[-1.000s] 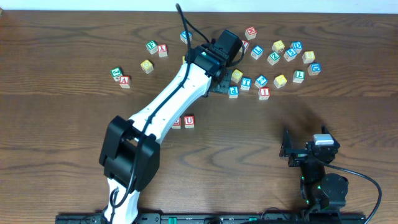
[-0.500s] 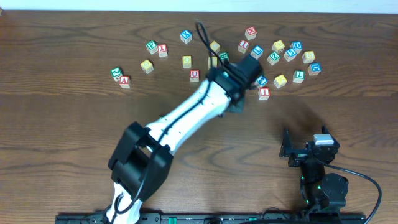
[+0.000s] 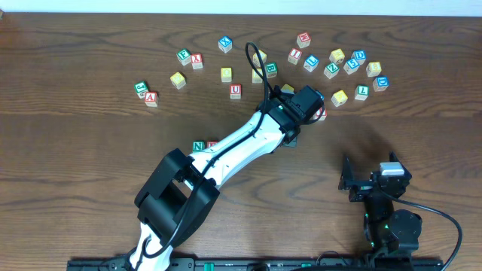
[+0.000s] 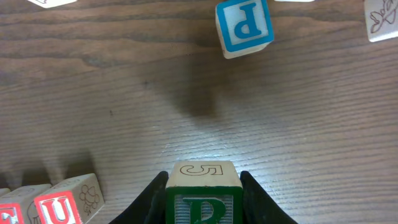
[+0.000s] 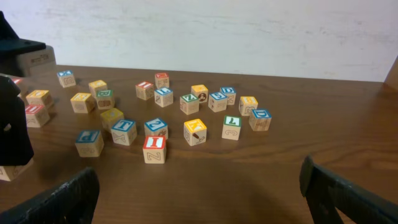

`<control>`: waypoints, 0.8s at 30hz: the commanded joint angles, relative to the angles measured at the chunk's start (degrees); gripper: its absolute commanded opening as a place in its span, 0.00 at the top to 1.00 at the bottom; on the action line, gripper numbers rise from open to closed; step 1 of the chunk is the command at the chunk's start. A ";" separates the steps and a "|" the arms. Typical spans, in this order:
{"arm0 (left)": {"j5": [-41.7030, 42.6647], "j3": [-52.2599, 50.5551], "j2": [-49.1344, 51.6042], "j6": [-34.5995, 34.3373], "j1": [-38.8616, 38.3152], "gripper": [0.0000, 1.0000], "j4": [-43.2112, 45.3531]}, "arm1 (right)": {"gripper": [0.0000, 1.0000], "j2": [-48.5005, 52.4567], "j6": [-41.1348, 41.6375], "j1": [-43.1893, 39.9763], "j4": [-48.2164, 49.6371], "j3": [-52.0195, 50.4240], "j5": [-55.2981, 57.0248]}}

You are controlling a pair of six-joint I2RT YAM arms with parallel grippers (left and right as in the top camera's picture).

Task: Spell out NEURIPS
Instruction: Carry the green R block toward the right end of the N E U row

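Observation:
My left gripper (image 4: 204, 177) is shut on the green R cube (image 4: 204, 200). It holds the cube low over the wood, just right of the red U cube (image 4: 62, 205) and the red cube (image 4: 12, 210) beside it. The R does not touch the table. The blue P cube (image 4: 244, 25) lies ahead of the jaws. In the overhead view the green N cube (image 3: 198, 146) and a red cube (image 3: 212, 143) show beside the left arm (image 3: 248, 139), which hides the rest of the row. The red I cube (image 5: 154, 149) sits by the wrist. My right gripper (image 5: 199, 205) is open and empty.
Many loose letter cubes lie scattered along the far side (image 3: 337, 68), among them another red U (image 3: 236, 91) and yellow-faced ones (image 3: 340, 97). Green and red cubes (image 3: 145, 92) sit at the far left. The right arm (image 3: 380, 192) rests at the near right.
The left arm has swung back from the far cluster toward the near middle with the R cube. The N cube and red cube beside it are now uncovered. The right arm has not moved.

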 commanded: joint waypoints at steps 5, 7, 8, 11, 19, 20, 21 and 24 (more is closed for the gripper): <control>-3.65 -2.97 0.11 -2.47 0.17 0.92 0.20 | 0.01 -0.17 0.96 -0.35 -0.26 -0.07 -0.13; -3.96 -3.30 0.11 -2.47 0.20 0.92 0.37 | 0.01 -0.17 0.96 -0.35 -0.26 -0.07 -0.13; -4.20 -3.48 0.11 -2.67 0.17 0.92 0.39 | 0.01 -0.17 0.96 -0.35 -0.26 -0.07 -0.13; -4.57 -4.61 0.11 -3.08 0.17 0.92 1.14 | 0.01 -0.17 0.96 -0.35 -0.26 -0.04 -0.13; -4.98 -6.05 0.11 -3.10 0.31 0.92 2.62 | 0.01 -0.17 0.96 -0.35 -0.26 -0.07 -0.13; -5.01 -6.34 0.11 -3.10 0.31 0.92 2.84 | 0.01 -0.17 0.96 -0.35 -0.26 -0.04 -0.13; -5.14 -6.38 0.11 -3.10 0.35 0.92 2.80 | 0.01 -0.17 0.96 -0.35 -0.26 -0.04 -0.13; -5.14 -6.49 0.11 -3.10 0.57 0.92 2.78 | 0.01 -0.17 0.96 -0.35 -0.26 -0.04 -0.13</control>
